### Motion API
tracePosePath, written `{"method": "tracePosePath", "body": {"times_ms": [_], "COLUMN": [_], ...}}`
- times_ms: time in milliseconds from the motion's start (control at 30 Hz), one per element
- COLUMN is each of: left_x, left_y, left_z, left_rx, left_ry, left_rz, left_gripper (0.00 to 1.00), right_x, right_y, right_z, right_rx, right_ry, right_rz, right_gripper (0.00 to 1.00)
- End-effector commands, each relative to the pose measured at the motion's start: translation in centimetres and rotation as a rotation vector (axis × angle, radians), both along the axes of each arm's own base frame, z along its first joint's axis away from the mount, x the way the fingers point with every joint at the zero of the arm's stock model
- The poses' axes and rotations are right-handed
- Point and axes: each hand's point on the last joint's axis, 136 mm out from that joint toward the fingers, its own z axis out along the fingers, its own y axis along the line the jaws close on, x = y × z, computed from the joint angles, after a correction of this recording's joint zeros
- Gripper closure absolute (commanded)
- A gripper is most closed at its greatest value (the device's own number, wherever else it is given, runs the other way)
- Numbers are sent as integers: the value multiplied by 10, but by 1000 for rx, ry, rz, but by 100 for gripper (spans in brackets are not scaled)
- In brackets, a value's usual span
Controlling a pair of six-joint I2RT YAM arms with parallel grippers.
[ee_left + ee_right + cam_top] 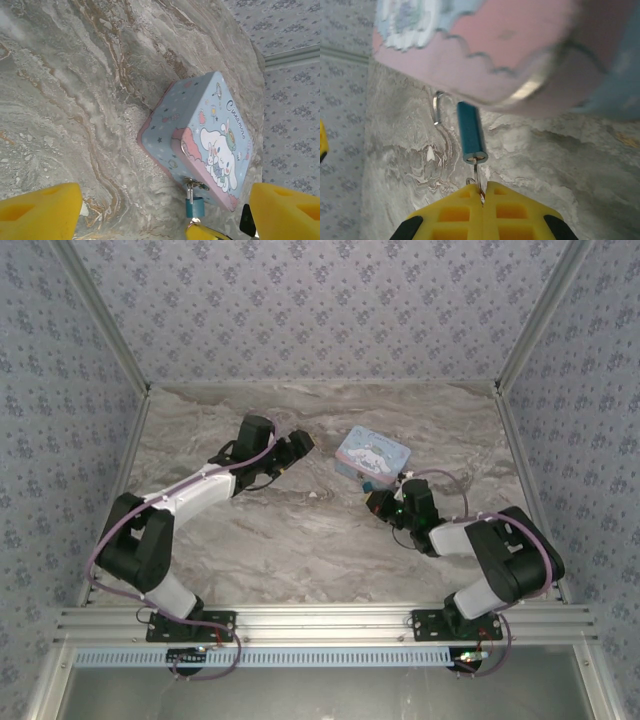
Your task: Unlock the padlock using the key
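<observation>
Right wrist view, right gripper (482, 192) pinching thin metal key (477, 176) entering teal-blue padlock (471, 131) hung on pale blue cartoon tin box (485, 45), left gripper (296, 450) spread open.

**Hidden, blurred, cut off**

Key (478, 175): a thin sliver shows; the rest is pinched between the right fingers (455, 212). Just past their tips the box (520, 50) is blurred, cut by the top edge, and hides the upper end of the silver hook (437, 107). Left fingers (40, 212): cut by left edge.
</observation>
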Motion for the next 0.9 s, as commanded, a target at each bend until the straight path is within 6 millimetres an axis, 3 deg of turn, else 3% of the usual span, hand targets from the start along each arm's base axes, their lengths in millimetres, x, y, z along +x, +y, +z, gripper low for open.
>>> {"method": "tracePosePath", "body": {"times_ms": [0, 133, 267, 500, 733, 867], "left_x": [1, 2, 2, 6, 21, 27], "left_y": [0, -1, -2, -7, -42, -70], "left_z": [-3, -3, -3, -7, -8, -15], "left_rx": [15, 11, 17, 28, 13, 11], "left_ry": [-1, 2, 1, 3, -8, 10], "left_rz": [0, -3, -9, -37, -187, -292], "left_gripper": [13, 12, 12, 11, 10, 9], "right_x": [-13, -14, -17, -26, -11, 0], "right_y": [-9, -14, -25, -58, -62, -73], "right_z": [-28, -36, -38, -15, 28, 40], "right_rx": [78, 67, 1, -179, -154, -168], "right_ry": [167, 191, 186, 115, -6, -14], "right_rz": [-75, -96, -127, -168, -59, -53], "right_gripper": [100, 94, 74, 53, 29, 13]}}
